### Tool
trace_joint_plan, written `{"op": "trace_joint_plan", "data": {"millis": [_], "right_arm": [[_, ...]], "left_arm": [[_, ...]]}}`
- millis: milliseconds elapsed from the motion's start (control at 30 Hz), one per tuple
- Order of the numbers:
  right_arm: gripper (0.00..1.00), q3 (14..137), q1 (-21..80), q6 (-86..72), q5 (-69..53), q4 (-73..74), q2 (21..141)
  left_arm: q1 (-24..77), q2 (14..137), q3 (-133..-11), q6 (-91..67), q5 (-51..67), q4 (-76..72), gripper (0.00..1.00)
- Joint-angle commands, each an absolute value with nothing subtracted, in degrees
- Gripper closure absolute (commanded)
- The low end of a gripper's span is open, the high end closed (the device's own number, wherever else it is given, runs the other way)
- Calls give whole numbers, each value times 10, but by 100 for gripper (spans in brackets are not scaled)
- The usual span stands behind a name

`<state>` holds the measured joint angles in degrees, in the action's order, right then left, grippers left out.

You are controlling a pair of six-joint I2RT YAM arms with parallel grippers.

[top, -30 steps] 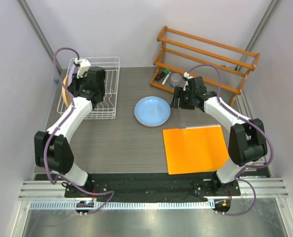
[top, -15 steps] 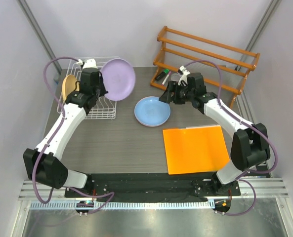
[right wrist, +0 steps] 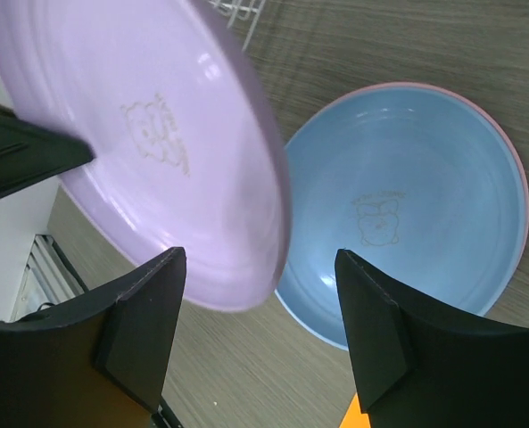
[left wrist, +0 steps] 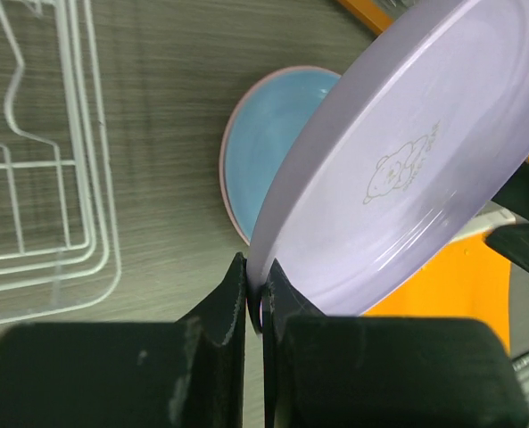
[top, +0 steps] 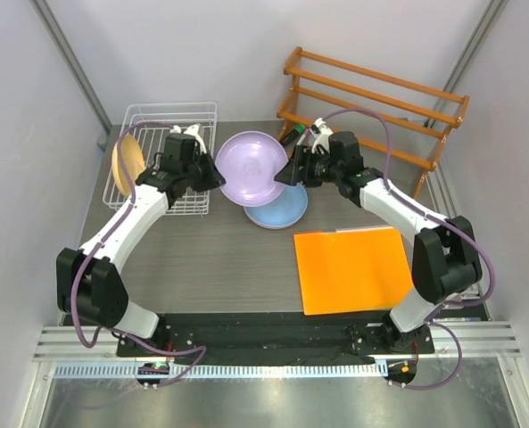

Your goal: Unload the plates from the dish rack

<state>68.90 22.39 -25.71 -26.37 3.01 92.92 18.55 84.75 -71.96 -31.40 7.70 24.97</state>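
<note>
My left gripper (top: 212,178) is shut on the rim of the lavender plate (top: 253,167) and holds it tilted in the air above the table. The left wrist view shows the pinch (left wrist: 255,281) on that plate (left wrist: 407,178). My right gripper (top: 293,169) is open at the plate's right edge; in its wrist view the gripper (right wrist: 260,256) has the lavender rim (right wrist: 139,143) between its fingers, untouched. The light blue plate (top: 282,209) (right wrist: 407,205) lies on the table below, on a pink plate showing only its rim (right wrist: 524,187). The yellow-orange plate (top: 127,159) stands in the white wire dish rack (top: 170,105).
A flat orange sheet (top: 353,267) lies on the table at the front right. An orange-brown wooden shelf rack (top: 376,98) stands at the back right, close behind my right arm. The wire rack's near corner shows in the left wrist view (left wrist: 93,178).
My left gripper lifted the lavender plate out of the dish rack and carried it right, over the light blue plate. My right gripper moved left to the plate's edge.
</note>
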Motion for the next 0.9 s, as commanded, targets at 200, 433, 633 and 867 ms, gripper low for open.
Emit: {"op": "trace_joint_plan", "data": {"millis": [200,433,633,867], "right_arm": [[94,713,229,-260,-270,10,975],[99,715,224,-258,-179,59,969],[99,756,200,-248,-156,144,1005],[96,768,185,-246,-158,181,1032]], "left_arm": [[202,815,-683,-326,118,211,100],[202,823,-712,-300,-17,254,11],[202,794,-729,-244,-225,272,1],[199,751,-681,-164,-431,179,1]]}}
